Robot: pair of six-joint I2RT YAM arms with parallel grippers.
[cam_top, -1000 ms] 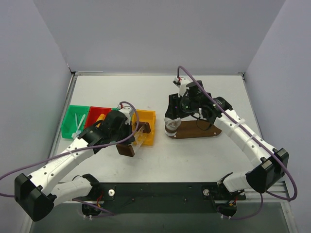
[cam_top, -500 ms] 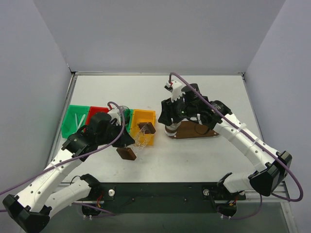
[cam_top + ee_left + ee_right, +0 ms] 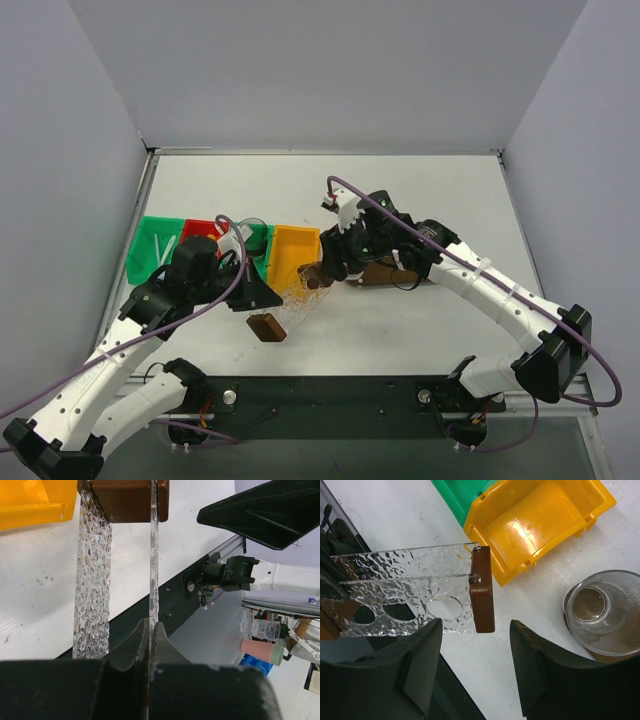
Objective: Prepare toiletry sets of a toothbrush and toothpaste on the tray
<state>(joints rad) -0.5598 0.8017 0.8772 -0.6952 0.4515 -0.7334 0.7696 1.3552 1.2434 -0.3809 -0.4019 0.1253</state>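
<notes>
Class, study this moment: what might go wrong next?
The left gripper pinches only one thin clear plate of the rack, so the rack might twist or slip. The right gripper is open by the rack's brown end block; closing off-centre might knock the rack against the yellow bin or the glass.

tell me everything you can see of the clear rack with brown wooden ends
The rack is two parallel sheets of rippled clear plastic, one with three round holes, joined by brown wooden end blocks. The left gripper is shut on one sheet's edge; the other block lies between the fingers of the open right gripper.
</notes>
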